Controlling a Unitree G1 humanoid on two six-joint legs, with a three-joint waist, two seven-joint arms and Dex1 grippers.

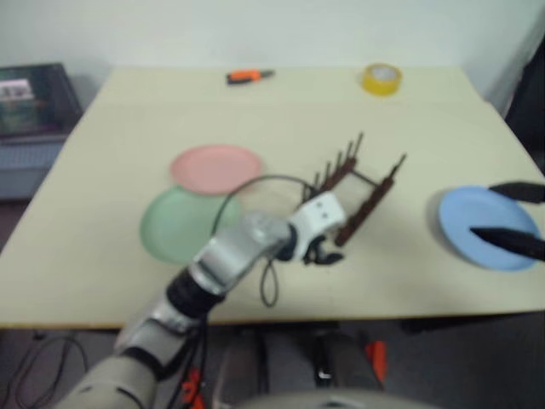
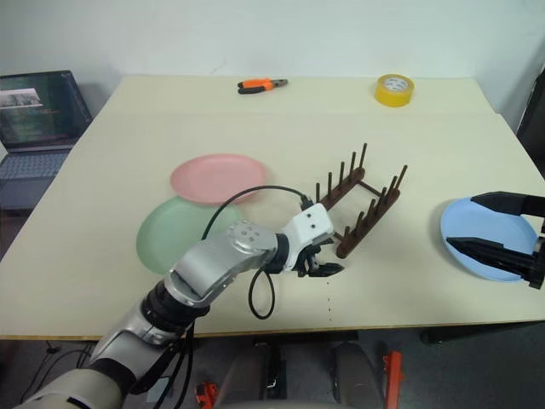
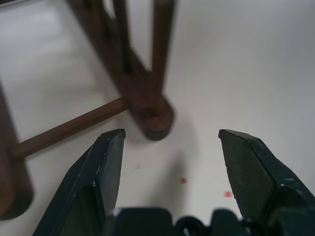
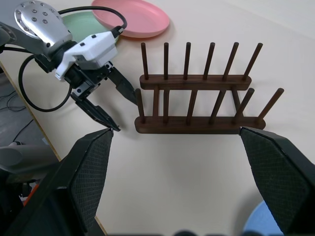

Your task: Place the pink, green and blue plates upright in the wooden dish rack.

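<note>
Right eye view: the small dark brown wooden peg rack [image 2: 359,207] stands empty at frame centre on the pale desk [image 2: 255,119], the left gripper [image 2: 322,267] hovering at its near end, fingers spread and holding nothing. Round pink plate [image 2: 217,177] and green plate [image 2: 179,233] lie flat centre-left. At right edge, the right gripper [image 2: 494,223], fingers wide apart, hangs over the flat blue plate [image 2: 481,239].

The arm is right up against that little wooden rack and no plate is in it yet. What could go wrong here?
The open left gripper sits at the near end of the wooden dish rack; a nudge could slide or tip this light rack. The pink plate overlaps the green plate, so lifting one may drag the other.
</note>
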